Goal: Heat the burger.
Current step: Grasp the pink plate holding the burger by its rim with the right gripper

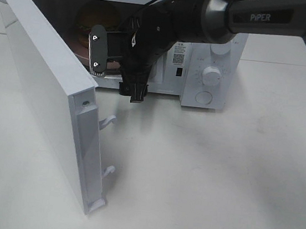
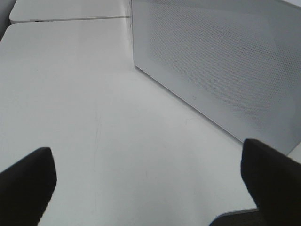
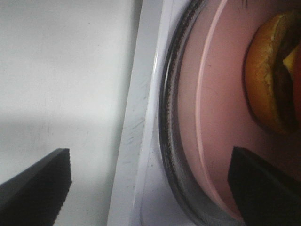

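Observation:
The burger (image 1: 98, 17) stands inside the open microwave (image 1: 216, 55) on a pink plate (image 1: 83, 53). In the right wrist view its golden bun (image 3: 268, 80) shows at the edge, with the pink plate (image 3: 221, 117) resting on the glass turntable (image 3: 168, 122). My right gripper (image 1: 107, 53) reaches into the microwave's mouth from the right. Its jaws are open, and the right gripper (image 3: 150, 188) straddles the plate's rim and the front sill without touching the burger. My left gripper (image 2: 148, 188) is open over bare table and holds nothing.
The microwave door (image 1: 40, 78) swings wide toward the front left, its latch hooks (image 1: 108, 121) sticking out. A dial (image 1: 211, 75) and a button sit on the control panel at right. A white perforated panel (image 2: 225, 61) fills the left wrist view beside the table (image 2: 70, 94).

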Motion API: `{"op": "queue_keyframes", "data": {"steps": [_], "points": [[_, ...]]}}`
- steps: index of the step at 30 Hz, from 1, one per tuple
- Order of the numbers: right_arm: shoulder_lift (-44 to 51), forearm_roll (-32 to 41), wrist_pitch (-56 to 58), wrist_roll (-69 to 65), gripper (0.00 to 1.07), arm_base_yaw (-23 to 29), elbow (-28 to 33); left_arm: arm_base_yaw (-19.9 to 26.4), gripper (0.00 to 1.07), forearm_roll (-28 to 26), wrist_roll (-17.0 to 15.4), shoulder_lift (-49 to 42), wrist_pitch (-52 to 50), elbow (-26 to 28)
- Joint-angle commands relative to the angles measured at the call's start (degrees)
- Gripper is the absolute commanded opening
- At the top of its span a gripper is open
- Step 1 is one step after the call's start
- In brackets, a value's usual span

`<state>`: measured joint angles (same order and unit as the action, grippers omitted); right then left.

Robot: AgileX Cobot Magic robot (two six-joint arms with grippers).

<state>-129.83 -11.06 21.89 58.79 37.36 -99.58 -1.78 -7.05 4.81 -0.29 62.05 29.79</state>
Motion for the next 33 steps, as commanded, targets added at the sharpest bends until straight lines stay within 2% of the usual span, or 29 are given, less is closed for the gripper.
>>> {"op": "queue_keyframes", "data": {"steps": [1,5,12,15,23,25,28,30,31,33], "points": [[-1.6,-0.2,2.1,-0.5,0.86,0.3,-2.7,0.2,1.0,-0.6,0.1,-0.4,-0.7,-0.2],[-4.9,-0.3,5.6,-2.1,0.85,0.2,-8.6,0.2,1.0,-0.6,0.1,-0.4,-0.7,-0.2],[-8.5,-0.3,6.4,-2.1,0.83,0.2,-14.8,0.2,1.0,-0.6,0.1,-0.4,-0.7,-0.2],[-9.7,-0.3,6.5,-2.1,0.82,-0.1,-16.8,0.2,1.0,-0.6,0.1,-0.4,-0.7,-0.2],[-11.3,-0.3,6.4,-2.1,0.77,-1.4,-17.6,0.2,1.0,-0.6,0.1,-0.4,-0.7,-0.2],[-11.9,-0.2,6.2,-2.0,0.65,-1.8,-17.6,0.2,1.0,-0.6,0.1,-0.4,-0.7,-0.2],[-12.0,-0.2,6.0,-1.7,0.62,-1.8,-17.6,0.2,1.0,-0.6,0.1,-0.4,-0.7,-0.2],[-12.3,-0.1,4.8,-1.4,0.45,-1.8,-17.6,0.2,1.0,-0.6,0.1,-0.4,-0.7,-0.2],[-12.3,-0.1,4.8,-1.4,0.45,-1.8,-17.6,0.2,1.0,-0.6,0.1,-0.4,-0.7,-0.2],[-12.3,-0.1,4.7,-1.4,0.14,-1.8,-17.6,0.2,1.0,-0.6,0.1,-0.4,-0.7,-0.2]]}}
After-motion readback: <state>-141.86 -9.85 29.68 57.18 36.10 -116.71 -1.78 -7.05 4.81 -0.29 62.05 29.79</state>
